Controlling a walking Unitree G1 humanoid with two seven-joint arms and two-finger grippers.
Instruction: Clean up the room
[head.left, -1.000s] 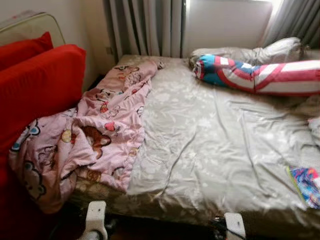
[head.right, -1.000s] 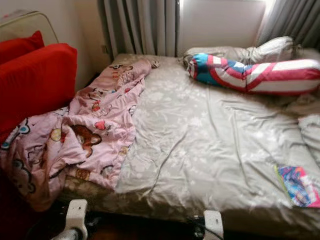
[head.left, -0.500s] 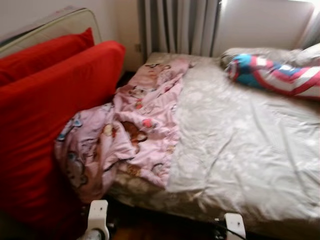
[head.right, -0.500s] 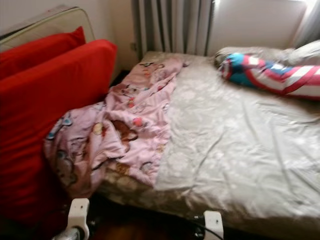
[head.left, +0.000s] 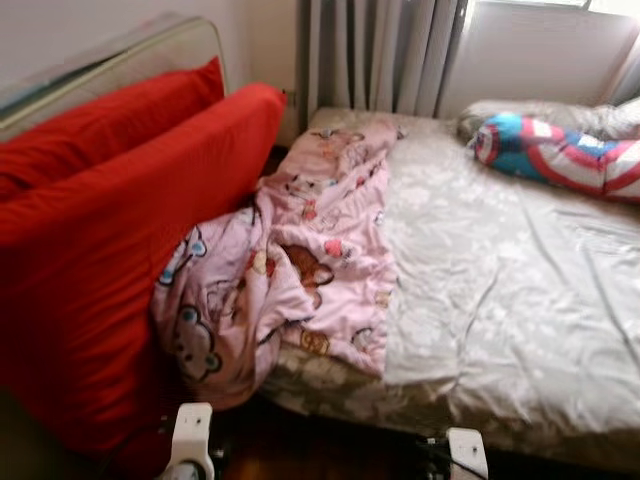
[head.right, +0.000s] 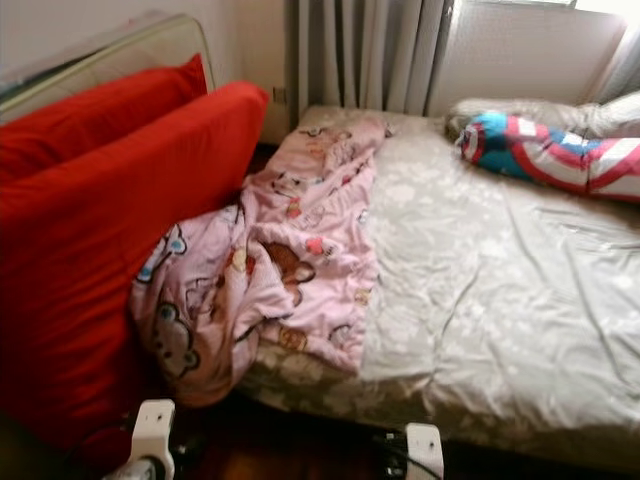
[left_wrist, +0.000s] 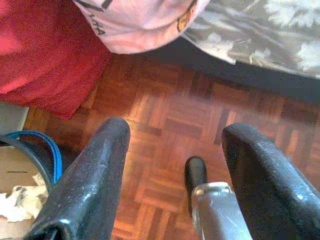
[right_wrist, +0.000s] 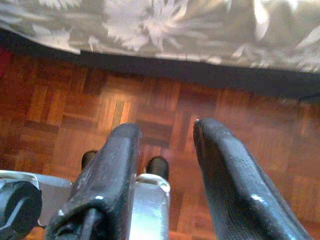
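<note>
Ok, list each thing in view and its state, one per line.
pink blanket: crumpled, hanging off the bed's near left corner
bed sheet: wrinkled
striped bolster: lying at the far end
curtains: drawn
left claw: open, empty
right claw: open, empty

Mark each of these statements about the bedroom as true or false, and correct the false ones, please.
1. The pink cartoon blanket hangs over the bed's edge toward the red cushions. True.
2. The striped bolster pillow lies on the wooden floor. False: it lies on the bed, near the curtains.
3. The left gripper holds the blanket. False: it is open, above the floor.
4. The right gripper is open. True.
5. The bed sheet is plain blue. False: it is grey, with a pale floral pattern.
</note>
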